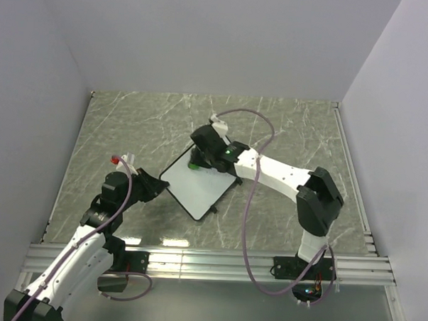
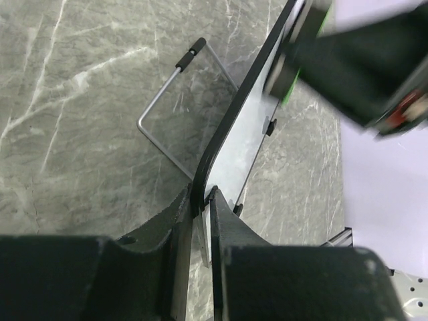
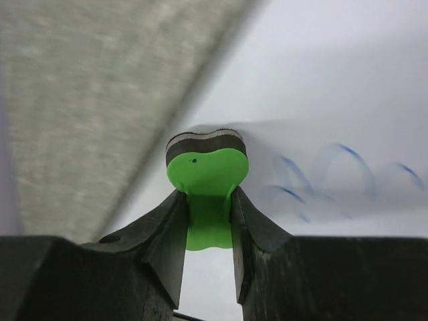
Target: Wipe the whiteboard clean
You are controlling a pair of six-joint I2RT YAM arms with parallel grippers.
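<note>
Whiteboard [image 1: 198,192] mid-table, turned diagonally, between the two arms and within reach of both.

- Left gripper [image 2: 200,200]: clenched on the board's black frame at a rounded corner, one finger on each face. Judged to be a brace, so the board does not slide under the wiping.
- Right gripper [image 3: 207,197]: clamped on the stem of a green eraser [image 3: 207,170], whose dark felt layer presses against the white surface near the board's far corner. The pinch is on the stem, which leaves the felt free to meet the board.
- Blue scribbles [image 3: 328,177]: looped strokes just beside the eraser and not yet wiped. The job is judged unfinished.
- Wire stand [image 2: 164,89]: bent metal rod with a black tip, standing out from behind the board. Probably the board's own prop, though the join is hidden.
- The board is tipped up at the held corner.

Tabletop [image 1: 130,128]: grey-green marble pattern with pale veins, smooth, likely slippery under a light board. White walls [image 1: 205,39] enclose three sides. Aluminium rail [image 1: 217,261] runs along the near edge and carries the arm bases.
</note>
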